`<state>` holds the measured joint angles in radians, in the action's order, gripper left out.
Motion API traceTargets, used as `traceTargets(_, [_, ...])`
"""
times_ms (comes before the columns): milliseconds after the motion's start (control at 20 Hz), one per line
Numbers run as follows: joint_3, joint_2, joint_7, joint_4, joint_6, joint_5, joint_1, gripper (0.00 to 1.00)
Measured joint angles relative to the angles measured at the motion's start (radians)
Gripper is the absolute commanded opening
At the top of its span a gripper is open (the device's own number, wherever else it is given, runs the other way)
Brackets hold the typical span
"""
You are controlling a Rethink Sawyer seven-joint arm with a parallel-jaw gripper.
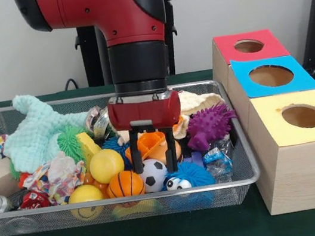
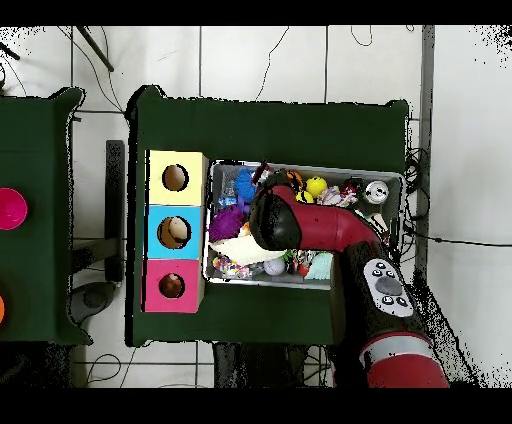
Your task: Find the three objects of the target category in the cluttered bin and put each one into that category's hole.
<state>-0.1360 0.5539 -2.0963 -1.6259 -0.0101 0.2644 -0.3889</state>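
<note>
front view: the bin (image 1: 249, 176) sits at the table's left-middle, and the gripper (image 1: 155, 165) hangs inside it, fingers spread around an orange toy (image 1: 150, 146) above the soccer ball (image 1: 153, 175). overhead view: the arm (image 2: 305, 225) covers the bin's (image 2: 392, 178) middle, with three boxes (image 2: 175, 231) touching its left side.

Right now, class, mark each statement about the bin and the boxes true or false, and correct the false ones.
1. The gripper hangs over the bin with its fingers apart. True.
2. The purple spiky ball lies outside the bin. False: it lies inside.
3. The yellow-topped box stands nearest the front camera. True.
4. The soccer ball sits on the red-topped box. False: it is in the bin.
</note>
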Motion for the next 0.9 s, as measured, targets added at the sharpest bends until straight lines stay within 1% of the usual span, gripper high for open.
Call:
traceTargets(100, [0.001,0.029,0.0,-0.028,0.0,-0.015,0.002,1.0])
traceTargets(200, [0.001,0.04,0.0,-0.04,0.0,-0.023,0.005,1.0])
traceTargets(350, [0.001,0.07,0.0,-0.076,0.0,-0.056,0.024,1.0])
traceTargets(650, [0.001,0.105,0.0,-0.131,0.0,-0.108,0.064,1.0])
traceTargets(900, [0.001,0.12,0.0,-0.169,0.0,-0.146,0.086,1.0])
